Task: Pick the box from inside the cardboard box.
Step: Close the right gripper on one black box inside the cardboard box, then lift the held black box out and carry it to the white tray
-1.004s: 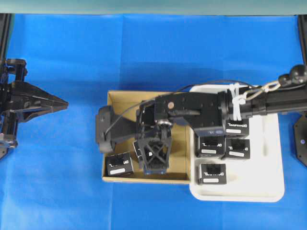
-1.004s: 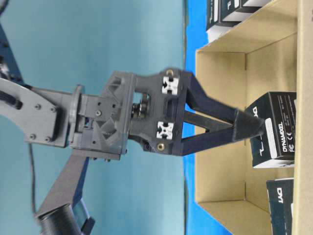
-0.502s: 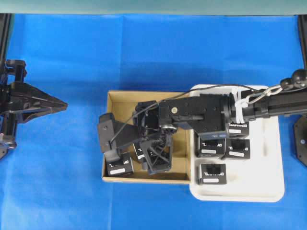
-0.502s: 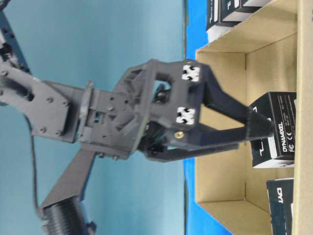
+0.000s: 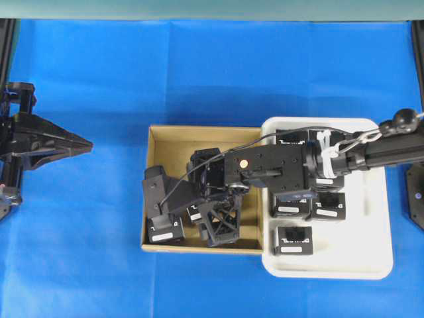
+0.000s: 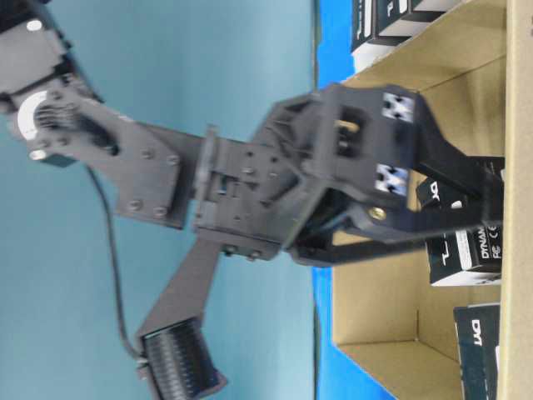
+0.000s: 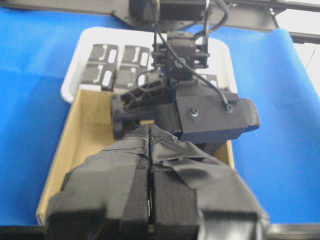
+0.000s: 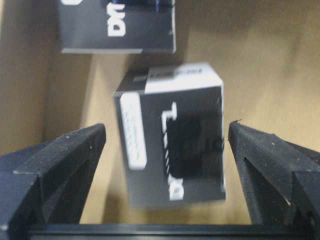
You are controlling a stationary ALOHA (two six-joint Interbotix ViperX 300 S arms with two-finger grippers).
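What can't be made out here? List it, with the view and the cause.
- Overhead: the box between the right gripper jaws is mostly hidden by the arm.
- Right wrist: the box lettering is blurred.
- Left wrist: the left gripper blocks the near floor of the cardboard box.
- Table-level: the second box is cut by the frame edge.

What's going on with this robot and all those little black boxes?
The right gripper is reaching down into the cardboard box, its open fingers either side of one black carton without touching it. Another carton sits in the box's corner, and more fill the white tray. The left gripper waits shut, off to the side.
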